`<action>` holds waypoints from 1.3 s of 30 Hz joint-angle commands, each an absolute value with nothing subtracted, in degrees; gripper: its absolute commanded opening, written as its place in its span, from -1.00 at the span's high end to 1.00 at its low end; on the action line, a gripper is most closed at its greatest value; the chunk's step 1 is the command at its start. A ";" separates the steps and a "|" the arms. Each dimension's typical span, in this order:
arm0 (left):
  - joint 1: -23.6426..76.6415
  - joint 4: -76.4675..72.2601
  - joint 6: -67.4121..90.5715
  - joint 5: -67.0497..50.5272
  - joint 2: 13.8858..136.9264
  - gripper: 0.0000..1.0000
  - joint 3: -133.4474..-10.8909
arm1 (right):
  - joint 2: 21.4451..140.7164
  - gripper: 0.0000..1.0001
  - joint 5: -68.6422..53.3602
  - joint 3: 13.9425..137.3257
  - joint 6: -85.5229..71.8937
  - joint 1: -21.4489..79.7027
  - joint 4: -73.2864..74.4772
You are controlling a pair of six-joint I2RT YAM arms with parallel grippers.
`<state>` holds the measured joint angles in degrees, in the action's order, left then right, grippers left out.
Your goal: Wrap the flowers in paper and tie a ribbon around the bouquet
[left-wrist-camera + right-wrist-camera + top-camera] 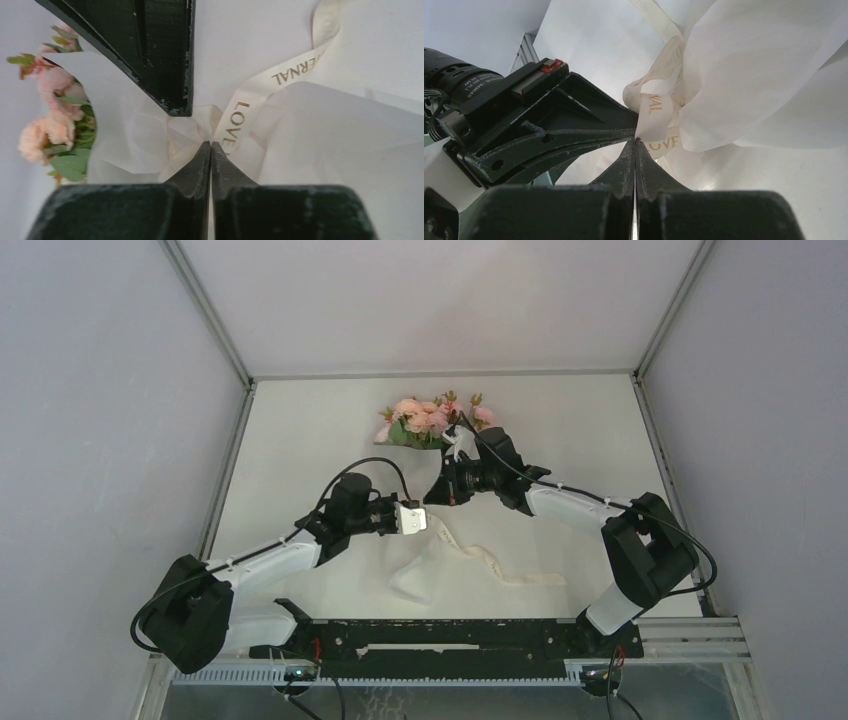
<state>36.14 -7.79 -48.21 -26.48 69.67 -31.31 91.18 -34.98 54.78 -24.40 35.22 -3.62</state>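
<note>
The bouquet lies at the table's middle: pink flowers (430, 420) point away from me, and the white paper (425, 565) fans out toward my bases. In the left wrist view the flowers (50, 120) stick out of the paper (340, 145) on the left. A cream ribbon (240, 117) printed LOVE ETERNAL circles the pinched middle. My left gripper (210, 144) is shut, its tips pinching the ribbon at the knot. My right gripper (636, 141) is shut on a loop of the ribbon (655, 112) from the other side. Both grippers (432, 512) (440, 490) meet at the bouquet's waist.
A loose tail of ribbon (505, 568) trails right across the table toward the front rail (450, 635). Grey walls close in on both sides. The right arm's finger (165, 55) crosses the top of the left wrist view; the left arm's finger (549, 127) crosses the right wrist view.
</note>
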 commanded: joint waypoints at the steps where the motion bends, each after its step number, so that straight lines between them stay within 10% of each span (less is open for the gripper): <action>1: 36.39 -12.59 -48.60 -23.87 69.25 0.99 -32.19 | 89.51 1.00 -36.05 54.93 -24.91 34.96 -5.27; 10: 34.92 0.18 -50.66 -27.74 63.87 0.95 -33.78 | 88.16 1.00 -35.63 54.93 -23.29 34.20 -2.82; 13: 35.34 3.36 -56.08 -34.01 63.07 0.29 -34.78 | 88.94 1.00 -36.43 54.93 -24.22 34.19 -4.32; 16: 36.32 6.37 -57.13 -36.20 64.93 0.06 -38.49 | 89.50 1.00 -36.44 54.93 -24.60 34.29 -5.06; 39: 39.26 1.91 -58.02 -23.57 74.09 0.21 -39.57 | 87.29 1.00 -36.06 52.15 -24.69 34.28 -6.59</action>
<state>38.89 6.20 -57.43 -25.39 73.32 -37.74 90.30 -35.70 52.53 -24.36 34.48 -3.92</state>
